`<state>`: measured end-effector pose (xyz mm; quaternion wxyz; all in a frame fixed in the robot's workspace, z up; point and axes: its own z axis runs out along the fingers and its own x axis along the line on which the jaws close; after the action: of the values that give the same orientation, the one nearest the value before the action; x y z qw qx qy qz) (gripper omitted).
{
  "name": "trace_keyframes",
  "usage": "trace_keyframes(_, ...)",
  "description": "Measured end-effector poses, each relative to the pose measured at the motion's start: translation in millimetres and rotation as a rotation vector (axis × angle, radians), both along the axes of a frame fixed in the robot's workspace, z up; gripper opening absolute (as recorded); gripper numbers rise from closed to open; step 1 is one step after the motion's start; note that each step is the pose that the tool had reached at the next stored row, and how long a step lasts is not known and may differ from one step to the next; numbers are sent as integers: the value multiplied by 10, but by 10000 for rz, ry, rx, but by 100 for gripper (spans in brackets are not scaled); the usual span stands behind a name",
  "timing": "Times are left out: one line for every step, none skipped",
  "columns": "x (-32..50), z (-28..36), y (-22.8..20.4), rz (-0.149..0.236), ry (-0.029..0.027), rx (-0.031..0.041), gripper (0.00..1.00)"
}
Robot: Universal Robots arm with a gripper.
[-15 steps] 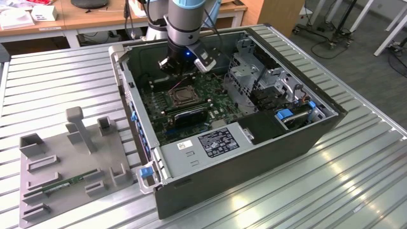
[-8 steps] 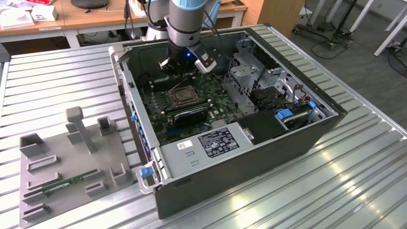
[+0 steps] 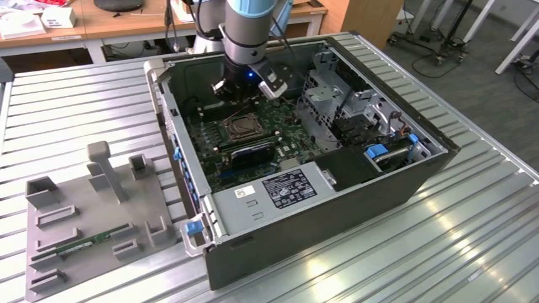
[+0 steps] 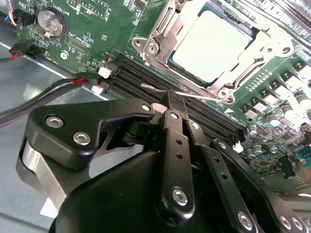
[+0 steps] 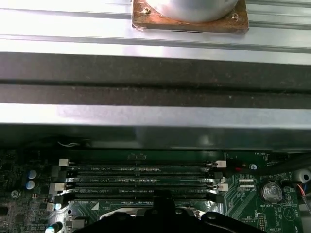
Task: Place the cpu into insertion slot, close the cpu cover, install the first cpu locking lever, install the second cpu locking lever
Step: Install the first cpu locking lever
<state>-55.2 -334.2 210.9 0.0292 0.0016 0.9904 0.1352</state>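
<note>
One cpu is lying seated under the shut cpu cover, at about six o'clock from my gripper in the exterior view, while I am holding my fingers pressed together beside the wire locking lever.

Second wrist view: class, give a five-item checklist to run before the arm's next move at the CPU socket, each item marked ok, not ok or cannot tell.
1. cpu cover lowered flat: ok.
2. cpu lying level inside the cover's opening: ok.
3. gripper tips at the thin wire locking lever: ok.
4. Lever actually clamped between the tips: cannot tell.
5. Lever hooked under its catch: cannot tell.
</note>
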Motion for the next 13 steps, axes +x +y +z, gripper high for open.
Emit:
trace_keyframes(4,-7,-1,1,0,-1,11)
trace_keyframes(8,-14,-2,0,0,-2,11)
trace_keyframes(12,-20,-2,0,0,-3,11)
trace_keyframes(17,-27,-3,0,0,-5,11)
trace_keyframes(21,-34,-4,0,0,-6,11)
trace_keyframes(26,-40,-4,0,-1,-8,11)
trace_keyframes(30,-45,-4,1,-1,-12,11)
trace_keyframes(35,-51,-5,1,-1,-15,11)
trace_keyframes(39,-56,-5,1,-1,-18,11)
trace_keyframes(43,-61,-5,1,0,-22,11)
trace_keyframes(48,-67,-6,1,0,-26,11)
trace_keyframes(53,-72,-6,0,0,-30,11)
trace_keyframes(58,-77,-6,0,0,-34,11)
